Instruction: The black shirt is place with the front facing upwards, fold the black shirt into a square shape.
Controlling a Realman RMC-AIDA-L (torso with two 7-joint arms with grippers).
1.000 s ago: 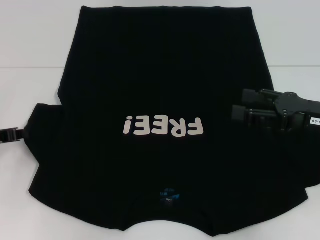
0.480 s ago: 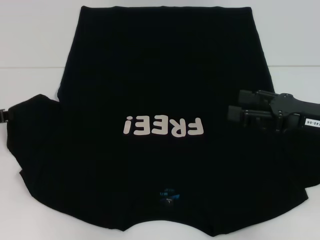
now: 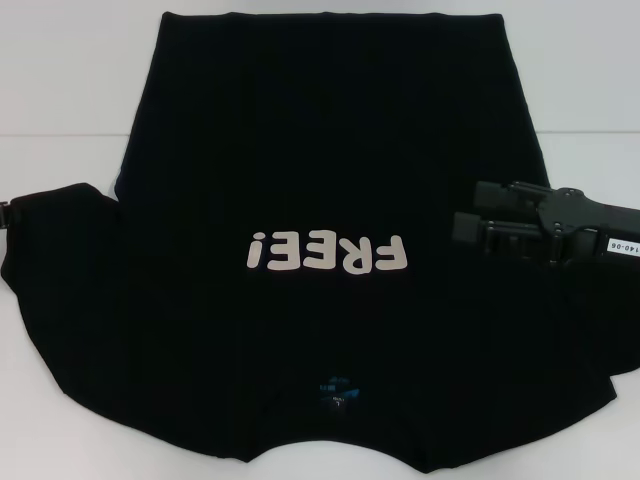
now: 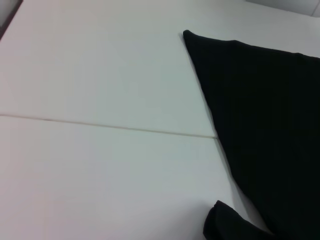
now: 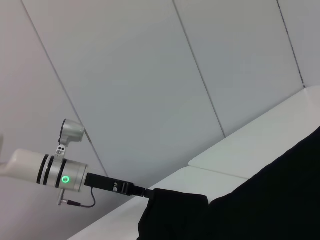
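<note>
Worktop [image 3: 60, 70], white and seamed, carries the black shirt [image 3: 330, 160], which lies front up and fills most of the head view, hem toward twelve o'clock and collar toward six. Its cream "FREE!" lettering [image 3: 328, 252] reads upside down at the centre, with a small blue neck label [image 3: 334, 393] below it near the collar.

At nine o'clock the left sleeve [image 3: 60, 215] stands lifted off the cloth, its tip meeting the left pincer [image 3: 8, 213] at the frame edge. The right wrist view shows that sleeve [image 5: 172, 212] draped from the end of the left arm [image 5: 47, 170], so the pincer appears clamped on the fabric, though its fingers cannot be made out. The step in hand looks like straightening this sleeve out at the shirt's side. Doing it well would mean keeping the sleeve taut and low, easing it outward, and laying it down smooth, without dragging the body cloth.

The left arm reaches in slanting down from nine o'clock, held low over the worktop. The right pincer [image 3: 478, 225] hovers at three o'clock above the shirt's right side, its arm lying level and pointing toward nine o'clock, fingers parted and holding nothing.
</note>
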